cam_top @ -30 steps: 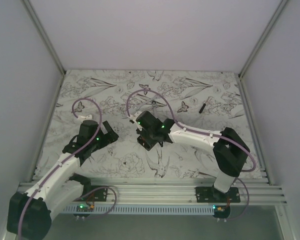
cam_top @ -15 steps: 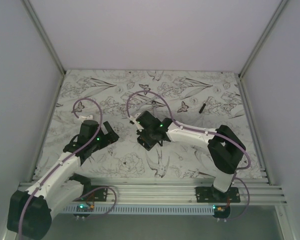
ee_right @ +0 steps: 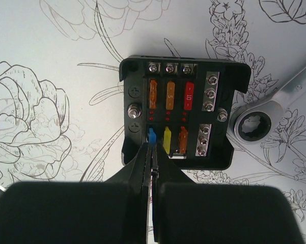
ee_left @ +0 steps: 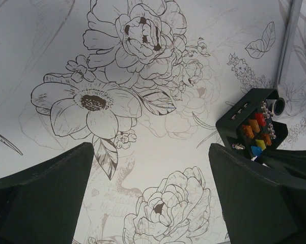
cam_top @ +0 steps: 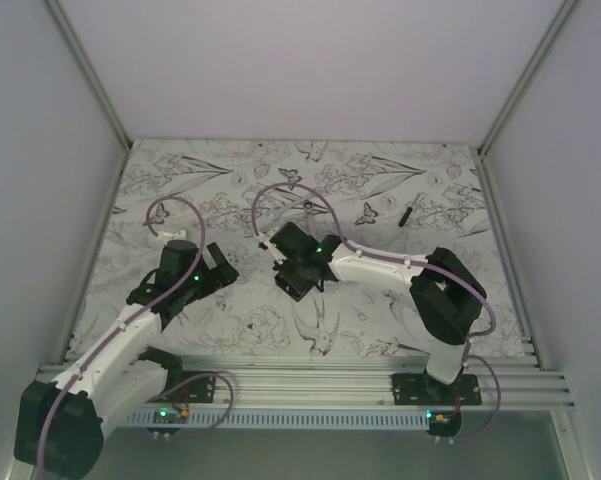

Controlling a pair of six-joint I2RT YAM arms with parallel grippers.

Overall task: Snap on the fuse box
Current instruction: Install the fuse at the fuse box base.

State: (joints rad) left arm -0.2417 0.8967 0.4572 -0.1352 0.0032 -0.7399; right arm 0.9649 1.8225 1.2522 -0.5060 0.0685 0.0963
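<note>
Checking in from the remote station. The fuse box (ee_right: 181, 114) sits flat on the flower-print mat (ee_right: 51, 61) around mid-table, lid off, right under my right gripper (ee_right: 153, 157). Its jaws are pinched together on a blue fuse (ee_right: 151, 135) in the near row, next to a yellow one. The ring end of the wrench (ee_right: 254, 124) lies just beside the box. My left gripper (ee_left: 150, 168) hangs over the mat nearby, spread wide with nothing in it.

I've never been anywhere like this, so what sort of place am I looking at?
Probably a robot test booth: plain white walls enclose a flowered table, with a fuse box and wrench laid out on it.
</note>
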